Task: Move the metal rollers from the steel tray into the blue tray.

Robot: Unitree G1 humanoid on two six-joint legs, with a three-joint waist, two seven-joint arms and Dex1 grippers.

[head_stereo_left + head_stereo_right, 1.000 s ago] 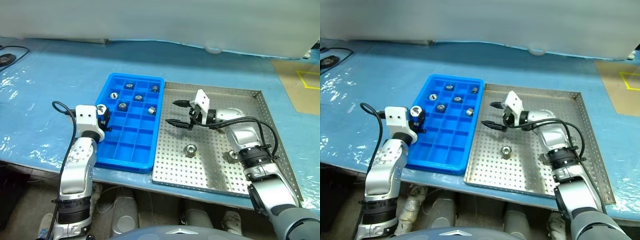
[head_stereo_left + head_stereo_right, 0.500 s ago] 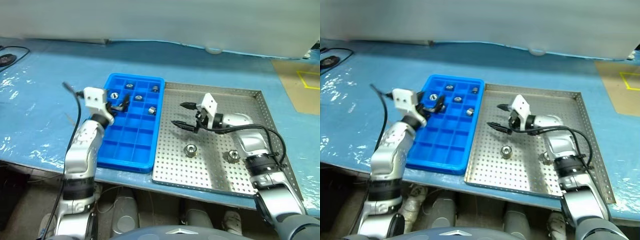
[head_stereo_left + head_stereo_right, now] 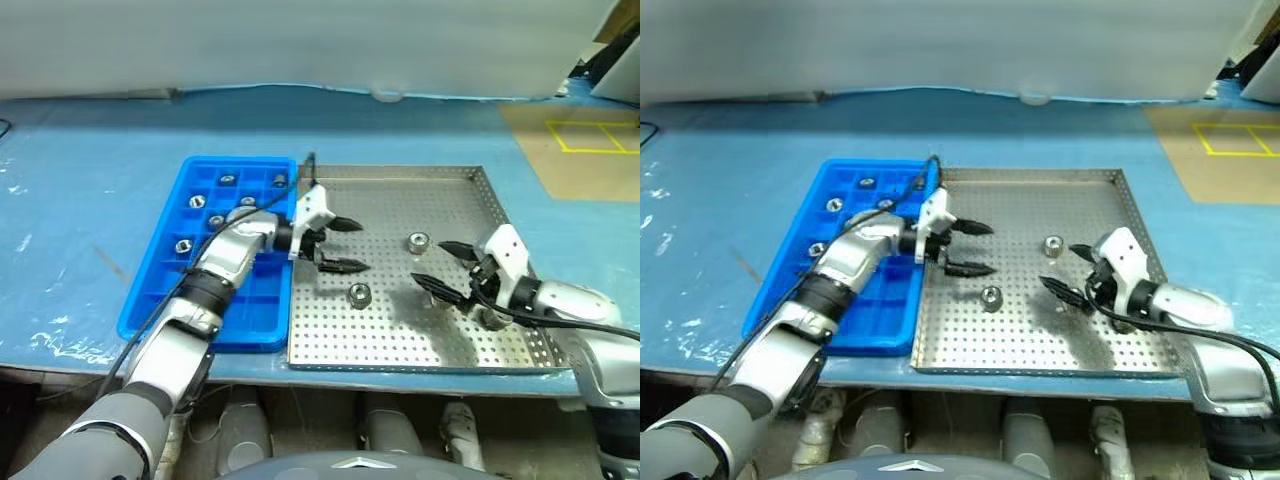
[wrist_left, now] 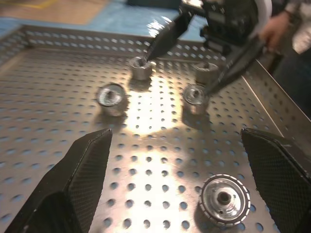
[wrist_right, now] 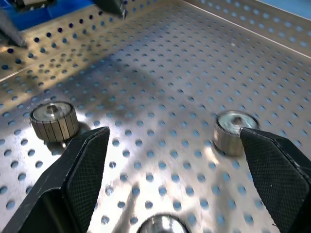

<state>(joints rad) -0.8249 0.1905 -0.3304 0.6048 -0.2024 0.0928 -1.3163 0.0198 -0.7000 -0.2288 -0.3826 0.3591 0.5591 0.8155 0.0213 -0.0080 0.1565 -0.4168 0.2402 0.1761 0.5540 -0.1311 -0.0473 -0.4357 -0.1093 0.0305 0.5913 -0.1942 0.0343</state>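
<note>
Head view: left gripper (image 3: 340, 245) is reaching over steel tray (image 3: 470, 175), fingers wide, empty, aiming for next pick; roller (image 3: 358, 295) is lying just past its tips. Blue tray (image 3: 150, 300) is holding approx. six rollers.

Wrist views: right gripper (image 5: 167, 182) is gaping wide; ribbed shiny roller (image 5: 53, 120) beside one finger (image 5: 73, 179), perforated floor.

Left end effector (image 3: 337, 245) now empty, wide open over steel tray (image 3: 400, 330); right end effector (image 3: 446, 270) nearer right rim.
</note>
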